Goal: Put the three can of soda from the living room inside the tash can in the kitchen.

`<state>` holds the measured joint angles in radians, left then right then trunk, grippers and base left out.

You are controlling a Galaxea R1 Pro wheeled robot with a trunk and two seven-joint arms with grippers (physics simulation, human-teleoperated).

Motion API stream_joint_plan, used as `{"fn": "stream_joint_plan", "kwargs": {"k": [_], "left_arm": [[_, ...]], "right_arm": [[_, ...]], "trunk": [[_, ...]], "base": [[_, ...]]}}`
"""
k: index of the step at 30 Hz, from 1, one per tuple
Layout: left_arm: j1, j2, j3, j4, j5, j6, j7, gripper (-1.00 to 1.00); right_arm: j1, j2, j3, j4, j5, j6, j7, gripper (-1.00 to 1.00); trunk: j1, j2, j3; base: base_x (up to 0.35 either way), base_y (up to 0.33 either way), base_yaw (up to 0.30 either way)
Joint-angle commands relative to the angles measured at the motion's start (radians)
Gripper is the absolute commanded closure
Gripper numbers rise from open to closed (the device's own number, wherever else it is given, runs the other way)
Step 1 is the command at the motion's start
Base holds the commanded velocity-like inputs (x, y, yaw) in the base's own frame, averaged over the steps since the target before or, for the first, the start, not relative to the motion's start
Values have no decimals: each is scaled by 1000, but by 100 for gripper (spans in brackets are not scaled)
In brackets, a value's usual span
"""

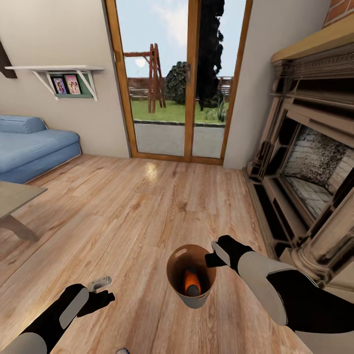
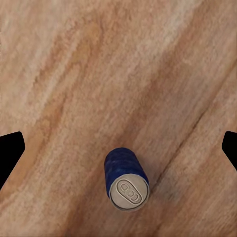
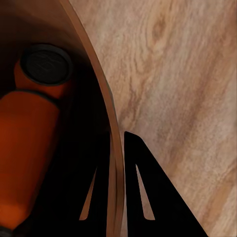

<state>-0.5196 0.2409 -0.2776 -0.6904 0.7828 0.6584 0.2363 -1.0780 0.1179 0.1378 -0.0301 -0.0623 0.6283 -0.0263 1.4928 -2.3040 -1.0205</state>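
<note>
The trash can (image 1: 191,275) stands on the plank floor (image 1: 162,206) of the living room, the right gripper (image 3: 116,197) clamped on its rim, one finger inside the wall and one outside; judged a carrying grip, so the bin travels with the robot. Inside it lies an orange soda can (image 1: 192,282), tilted against the wall; a second cannot be confirmed. A dark blue soda can (image 2: 127,179) stands upright on the floor between the spread fingers of the left gripper (image 1: 100,290), which hangs above it, grasping nothing; judged lined up for a pick.
</note>
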Motion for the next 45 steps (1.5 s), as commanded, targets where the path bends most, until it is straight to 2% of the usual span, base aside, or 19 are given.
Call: {"fn": "stream_joint_plan", "kwargs": {"k": [1, 45], "left_arm": [[0, 0, 0, 0, 0, 0, 0, -100], [0, -2, 0, 0, -2, 3, 4, -100]], "right_arm": [[0, 0, -15, -1, -11, -1, 5, 100], [0, 0, -23, -14, -21, 22, 18, 100]], "trunk": [[0, 0, 0], [0, 0, 0]], "base": [[-22, 0, 0], [-26, 0, 0]]}}
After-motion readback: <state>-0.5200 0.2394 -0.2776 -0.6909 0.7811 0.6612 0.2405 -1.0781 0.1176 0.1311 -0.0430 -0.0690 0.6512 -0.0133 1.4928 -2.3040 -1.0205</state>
